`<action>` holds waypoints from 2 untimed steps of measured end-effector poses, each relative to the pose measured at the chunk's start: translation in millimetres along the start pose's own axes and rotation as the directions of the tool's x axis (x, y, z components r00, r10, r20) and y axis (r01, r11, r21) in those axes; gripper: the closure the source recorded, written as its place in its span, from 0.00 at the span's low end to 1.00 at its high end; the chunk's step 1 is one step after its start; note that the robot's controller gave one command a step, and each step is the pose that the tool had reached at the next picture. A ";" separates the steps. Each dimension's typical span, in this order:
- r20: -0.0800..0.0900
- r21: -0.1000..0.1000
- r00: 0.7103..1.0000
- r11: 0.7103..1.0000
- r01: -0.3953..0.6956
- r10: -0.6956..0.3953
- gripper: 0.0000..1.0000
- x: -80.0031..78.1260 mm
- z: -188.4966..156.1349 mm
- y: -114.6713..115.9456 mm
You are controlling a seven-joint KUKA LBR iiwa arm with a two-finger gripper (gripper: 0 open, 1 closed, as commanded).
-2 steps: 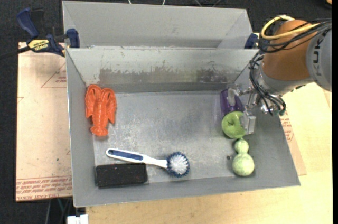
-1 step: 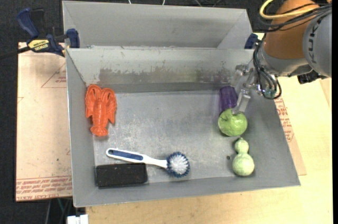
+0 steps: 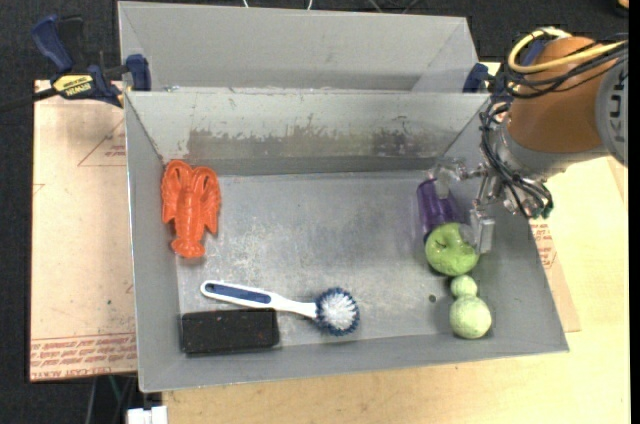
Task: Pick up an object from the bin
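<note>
My gripper (image 3: pixel 466 204) hangs at the bin's right side, open, with nothing between its fingers. One fingertip (image 3: pixel 485 234) is right beside a green apple (image 3: pixel 450 252), at its upper right edge. A purple bottle-like thing (image 3: pixel 434 206) lies just left of the gripper, against the apple's top. A pale green pear-shaped toy (image 3: pixel 468 313) lies below the apple, near the front right corner.
An orange lobster toy (image 3: pixel 190 208) lies at the left wall. A blue-and-white dish brush (image 3: pixel 290 303) and a black block (image 3: pixel 229 332) lie along the front. The arm with its orange cover and cables reaches in over the right rim.
</note>
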State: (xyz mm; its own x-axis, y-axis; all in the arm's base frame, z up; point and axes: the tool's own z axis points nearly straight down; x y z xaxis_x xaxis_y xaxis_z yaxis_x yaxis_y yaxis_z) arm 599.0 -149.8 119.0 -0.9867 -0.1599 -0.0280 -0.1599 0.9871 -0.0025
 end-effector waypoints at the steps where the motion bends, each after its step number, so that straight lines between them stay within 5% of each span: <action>1: 0.021 -0.002 0.848 0.848 -0.530 0.530 0.00 -33.7 18.5 0.2; 2: 0.085 -0.006 0.984 0.987 0.159 -0.158 1.00 -25.9 16.0 22.6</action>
